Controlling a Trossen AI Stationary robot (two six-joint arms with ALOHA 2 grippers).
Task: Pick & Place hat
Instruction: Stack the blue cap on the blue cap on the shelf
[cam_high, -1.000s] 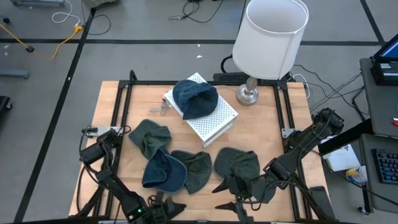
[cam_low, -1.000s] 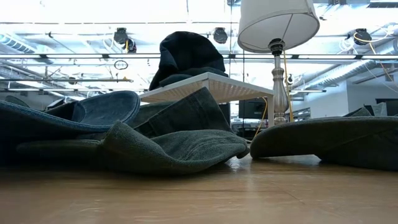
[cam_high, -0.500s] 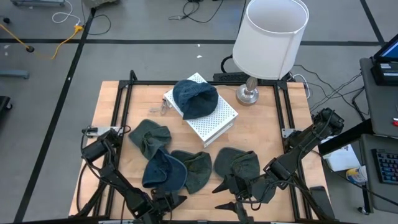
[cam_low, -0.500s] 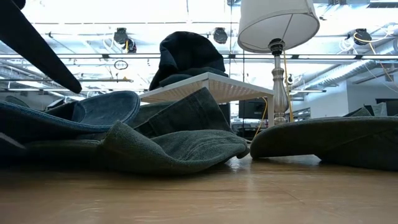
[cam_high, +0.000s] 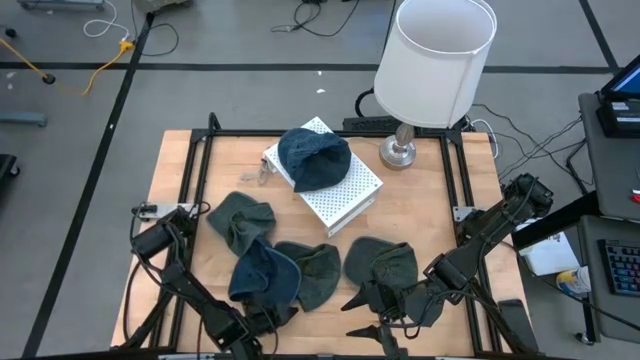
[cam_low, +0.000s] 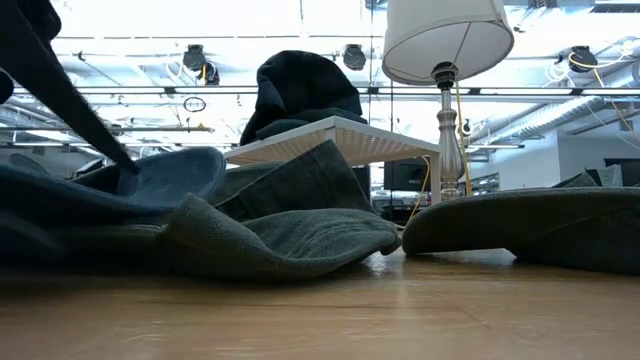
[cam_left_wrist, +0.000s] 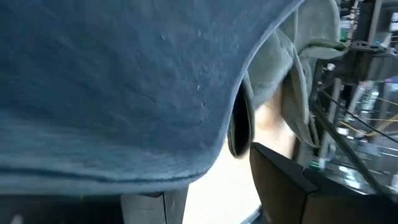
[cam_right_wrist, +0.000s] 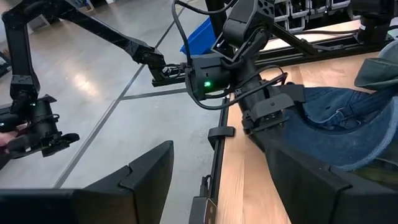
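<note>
A blue denim hat (cam_high: 262, 275) lies on the table at the front left, partly on a green hat (cam_high: 318, 272). My left gripper (cam_high: 283, 316) is at the blue hat's near edge and slants down. Its fingers are open, and blue cloth (cam_left_wrist: 124, 81) fills its wrist view. From the right wrist view it (cam_right_wrist: 278, 115) shows at the edge of the hat (cam_right_wrist: 339, 118). My right gripper (cam_high: 358, 313) hangs open above the front edge, beside another green hat (cam_high: 385, 265), with nothing between its fingers. My left gripper comes at the blue hat from the table's near side, slanting down. The tip of one finger (cam_low: 118, 150) meets the hat's upper rim (cam_low: 150, 165). Whether the other finger touches the cloth I cannot tell. The hat lies on the table and on the green hat.
A third green hat (cam_high: 240, 220) lies left of centre. A dark blue hat (cam_high: 315, 158) sits on a white perforated box (cam_high: 345, 195) at the back. A lamp (cam_high: 435, 60) stands at the far right. Black rails (cam_high: 195, 200) run along the table's sides.
My left gripper has moved toward the table's far edge, onto the blue hat's near edge, and has tipped downward. In the low view its finger has come in from the upper left and reached the hat's rim.
</note>
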